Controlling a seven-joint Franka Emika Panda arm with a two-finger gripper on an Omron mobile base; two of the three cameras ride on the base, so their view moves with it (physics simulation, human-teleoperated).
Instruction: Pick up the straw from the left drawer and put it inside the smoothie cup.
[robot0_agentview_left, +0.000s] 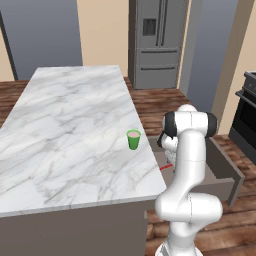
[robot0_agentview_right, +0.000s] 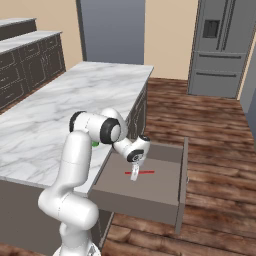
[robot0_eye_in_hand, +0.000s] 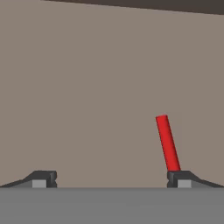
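Left drawer (robot0_agentview_right: 181, 172) is pulled open. The straw (robot0_agentview_right: 140, 173) lies flat on its floor. The end effector (robot0_agentview_right: 133, 174) is lowered into the drawer above the straw with jaws spread and nothing held; in the hand view the straw sits beside one fingertip, not centred. Remaining: grasp, lift, insertion into the smoothie cup (robot0_agentview_left: 133, 139) on the marble worktop (robot0_agentview_left: 65, 130).
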